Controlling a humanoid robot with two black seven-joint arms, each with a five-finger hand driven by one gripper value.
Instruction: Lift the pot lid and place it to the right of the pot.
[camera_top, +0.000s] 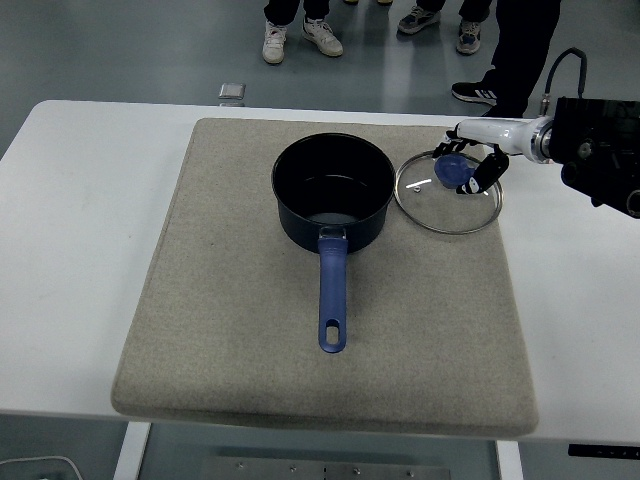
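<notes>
A dark blue pot (333, 192) stands open in the middle of the grey mat (230, 330), its blue handle (331, 295) pointing toward the near edge. The glass pot lid (440, 212) with a blue knob (450, 172) sits low on the mat just right of the pot, its rim close to the pot's wall. My right hand (466, 166) comes in from the right edge, its black fingers (484, 170) opening around the knob. Whether the lid rests fully flat I cannot tell. The left arm is out of view.
The mat covers most of the white table (70, 220), with bare table strips on both sides. The lid lies near the mat's right edge. People's shoes (274, 42) and legs show on the floor beyond the table, beside a small grey object (232, 92).
</notes>
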